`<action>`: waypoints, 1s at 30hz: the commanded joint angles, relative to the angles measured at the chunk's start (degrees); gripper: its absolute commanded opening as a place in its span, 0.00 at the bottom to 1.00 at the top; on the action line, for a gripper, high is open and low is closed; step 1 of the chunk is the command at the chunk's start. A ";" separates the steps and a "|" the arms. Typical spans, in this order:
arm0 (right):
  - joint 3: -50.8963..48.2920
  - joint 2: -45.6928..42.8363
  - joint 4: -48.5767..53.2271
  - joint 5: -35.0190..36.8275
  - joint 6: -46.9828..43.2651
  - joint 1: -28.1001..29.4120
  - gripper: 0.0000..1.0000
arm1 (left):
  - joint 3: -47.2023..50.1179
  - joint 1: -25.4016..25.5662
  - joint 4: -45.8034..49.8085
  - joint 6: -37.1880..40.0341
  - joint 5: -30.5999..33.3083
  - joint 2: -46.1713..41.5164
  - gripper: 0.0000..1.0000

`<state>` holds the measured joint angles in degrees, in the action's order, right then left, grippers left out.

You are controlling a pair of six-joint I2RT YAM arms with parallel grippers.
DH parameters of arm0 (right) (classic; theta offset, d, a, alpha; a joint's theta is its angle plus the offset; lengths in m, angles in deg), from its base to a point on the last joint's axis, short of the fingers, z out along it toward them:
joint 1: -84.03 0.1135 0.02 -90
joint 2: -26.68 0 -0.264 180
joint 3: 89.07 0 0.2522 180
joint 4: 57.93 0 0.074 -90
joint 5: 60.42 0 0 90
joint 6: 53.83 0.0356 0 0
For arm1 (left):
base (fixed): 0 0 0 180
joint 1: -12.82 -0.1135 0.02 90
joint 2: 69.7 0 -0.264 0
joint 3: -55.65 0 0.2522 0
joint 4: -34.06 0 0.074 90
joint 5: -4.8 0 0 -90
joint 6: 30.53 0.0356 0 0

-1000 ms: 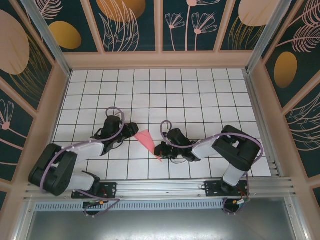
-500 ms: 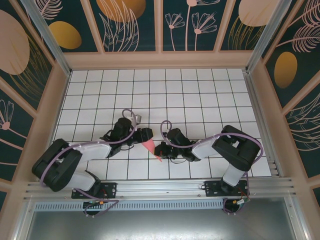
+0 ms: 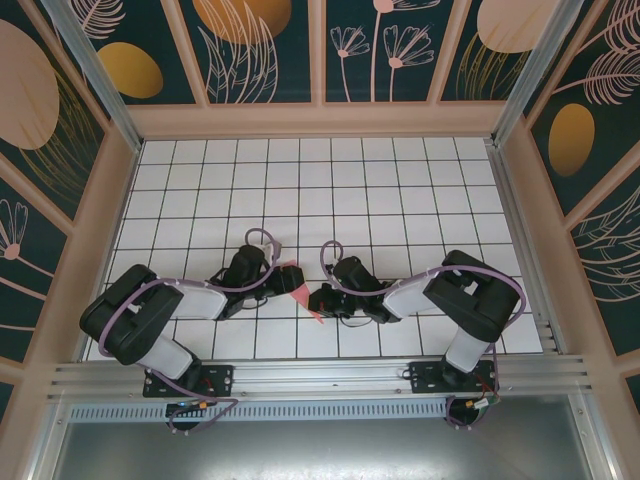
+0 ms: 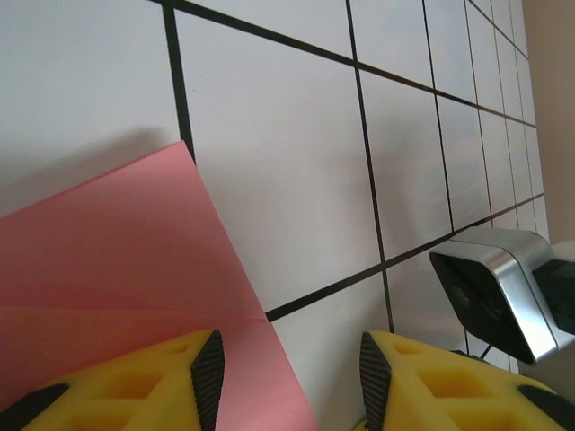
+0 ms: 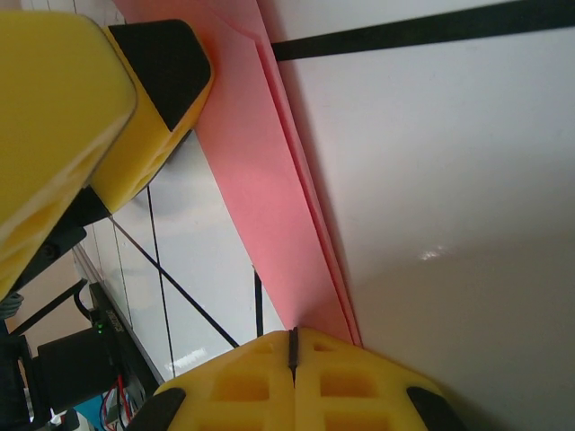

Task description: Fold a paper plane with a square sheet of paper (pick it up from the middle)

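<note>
The paper plane (image 3: 300, 292) lies near the bench's (image 3: 400, 180) near edge, between the left gripper (image 3: 282, 281) and the right gripper (image 3: 320, 300).

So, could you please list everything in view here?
paper plane: one, pink, part-folded, on the table between the grippers.
table: one, white with black grid lines, under everything.
wall panels: several, teal with plant shapes, around the table.
rail: one, silver, along the near edge.
left arm: one, black and grey, near left.
right arm: one, black and grey, near right.
left gripper: one, yellow and black, open, one side over the paper.
right gripper: one, yellow and black, shut, at the plane's narrow end.
</note>
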<state>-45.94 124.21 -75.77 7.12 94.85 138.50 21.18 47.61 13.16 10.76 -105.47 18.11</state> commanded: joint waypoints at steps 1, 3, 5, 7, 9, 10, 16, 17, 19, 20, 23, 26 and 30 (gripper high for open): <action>-2.03 2.94 9.97 0.94 -0.33 0.85 0.04 | 2.67 -4.10 3.22 2.01 6.88 0.62 0.48; -2.03 2.86 10.06 1.10 -0.30 0.83 0.04 | 2.94 -5.65 4.43 2.90 7.26 -0.38 0.48; -1.99 2.99 10.09 1.06 -0.26 0.80 0.04 | 2.02 -6.51 6.70 4.61 7.76 -0.90 0.48; -1.94 3.09 10.06 1.05 -0.30 0.81 0.04 | 1.16 -7.23 8.04 5.79 8.38 -1.43 0.49; -2.03 3.07 9.97 1.10 -0.23 0.80 0.03 | 0.51 -8.01 8.93 6.63 8.70 -1.98 0.49; -2.06 3.10 9.89 1.18 -0.12 0.88 0.03 | 0.30 -8.39 9.56 7.18 9.48 -2.47 0.49; -2.79 2.92 9.36 1.32 0.46 1.07 0.04 | -0.74 -9.91 13.76 10.45 14.01 -4.66 0.50; -3.06 2.78 9.14 1.41 0.57 1.07 0.04 | -0.57 -9.89 14.17 10.55 14.67 -5.42 0.50; -3.34 2.71 8.71 1.45 0.87 1.11 0.04 | -0.60 -9.91 15.14 10.80 14.86 -7.58 0.51; -3.35 2.66 8.61 1.45 0.93 1.16 0.03 | -0.80 -9.91 15.86 10.86 14.75 -9.07 0.51; -3.04 2.73 8.57 1.62 0.84 1.29 0.04 | -1.61 -9.91 18.02 10.55 14.15 -14.78 0.52; -2.46 2.60 8.52 2.12 1.24 1.30 0.04 | -1.05 -9.87 15.16 8.63 8.40 -20.15 0.49; -1.78 2.57 7.43 2.74 2.21 1.33 0.04 | 0.11 -8.95 8.09 4.59 -1.72 -20.46 0.39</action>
<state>-46.18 124.34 -76.82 7.56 95.96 138.77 20.67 38.01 25.49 17.91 -99.29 -2.90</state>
